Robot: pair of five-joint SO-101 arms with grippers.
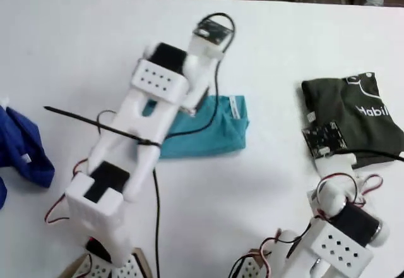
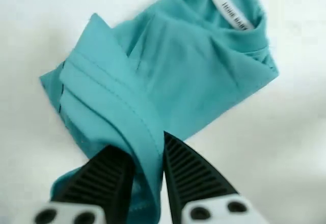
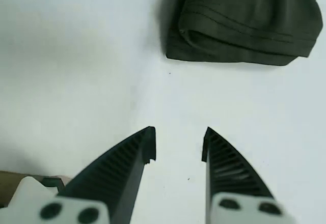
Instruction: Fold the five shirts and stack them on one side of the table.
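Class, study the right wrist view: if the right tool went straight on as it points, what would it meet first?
Probably the folded dark green shirt, beyond a stretch of bare table. Depth is unclear, so the right tool might touch the table first.

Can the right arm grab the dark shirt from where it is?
Probably yes. The right end effector is open, and just bare table lies between it and the dark shirt.

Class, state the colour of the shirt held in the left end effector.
The shirt is teal, clearest in the left wrist view.
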